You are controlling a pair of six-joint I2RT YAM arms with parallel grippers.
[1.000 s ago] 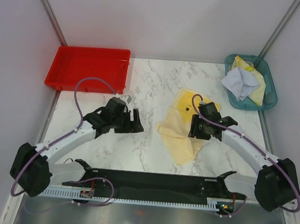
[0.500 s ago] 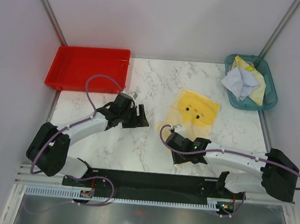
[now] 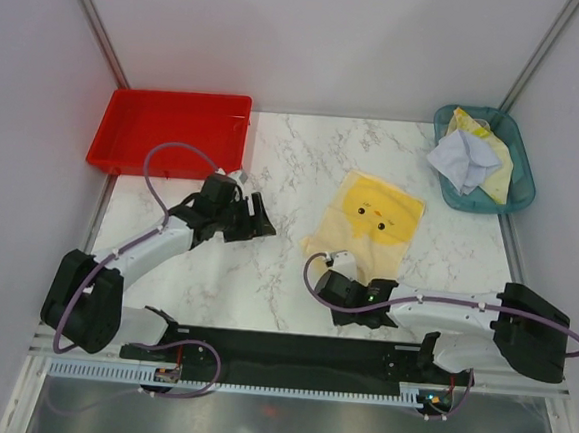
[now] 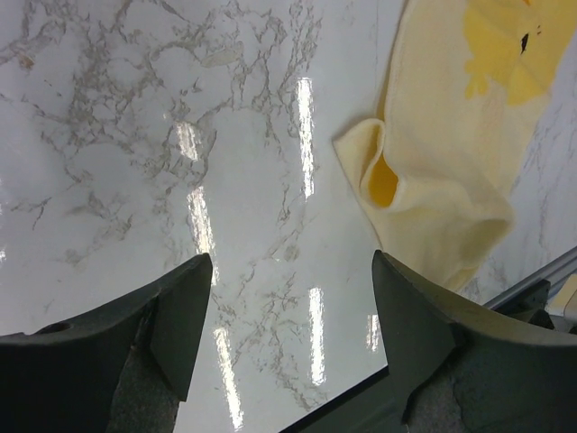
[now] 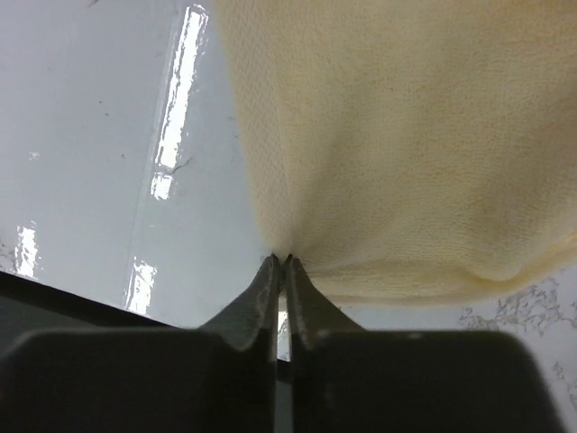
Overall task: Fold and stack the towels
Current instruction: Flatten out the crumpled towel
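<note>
Over the last second the right arm has swung down from the middle of the cream-yellow towel [image 3: 369, 223] to its near edge, and the towel lies much as before, with a deeper yellow face patch now clear of the arm; the left arm has pulled back a little toward the left. Nearest the arm bases, the right arm lies low along the front of the bench [image 3: 293, 167], and the right gripper [image 3: 335, 272] has its jaws pressed almost together on the towel's near hem; the right wrist view shows the right gripper [image 5: 281, 262] pinching a small pucker of the cloth [image 5: 406, 135]. A little farther in and to the left, the left gripper [image 3: 262, 217] hangs over bare marble with its jaws spread wide and nothing between them; in the left wrist view the left gripper [image 4: 290, 260] frames the bench, with the towel's curled corner [image 4: 442, 180] off to one side, apart from the fingers. At the far right a teal basket [image 3: 517, 189] holds a crumpled pale lavender-blue towel [image 3: 459, 160] on top of a yellow printed towel [image 3: 497, 158]. At the far left stands a red tray [image 3: 171, 132].
</note>
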